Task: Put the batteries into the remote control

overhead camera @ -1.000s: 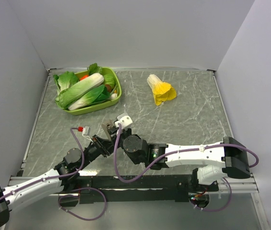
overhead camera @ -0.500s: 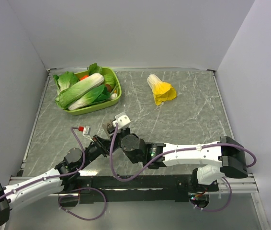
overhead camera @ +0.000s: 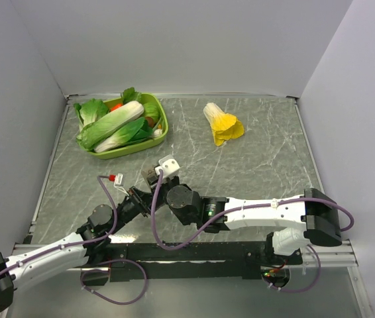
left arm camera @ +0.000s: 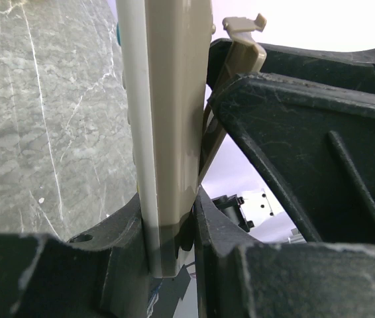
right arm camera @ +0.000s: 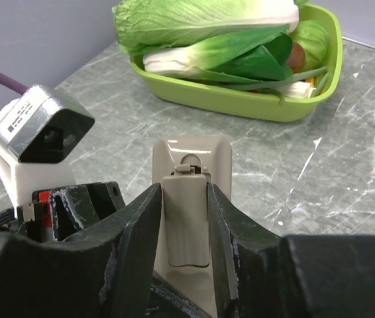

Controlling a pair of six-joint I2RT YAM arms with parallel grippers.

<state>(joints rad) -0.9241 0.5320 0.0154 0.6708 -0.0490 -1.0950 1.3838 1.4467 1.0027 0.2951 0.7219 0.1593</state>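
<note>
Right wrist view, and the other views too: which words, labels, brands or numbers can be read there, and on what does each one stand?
Nothing can be read as text in any view.
Too blurred to read: small dark print on the silver label of the wrist camera on the left arm.
No markings visible: the beige back of the remote control and the battery cover.

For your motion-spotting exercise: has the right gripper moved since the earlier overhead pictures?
Yes, slightly. The right gripper has edged left and toward the far side, closer to the green tray, which has not moved.
</note>
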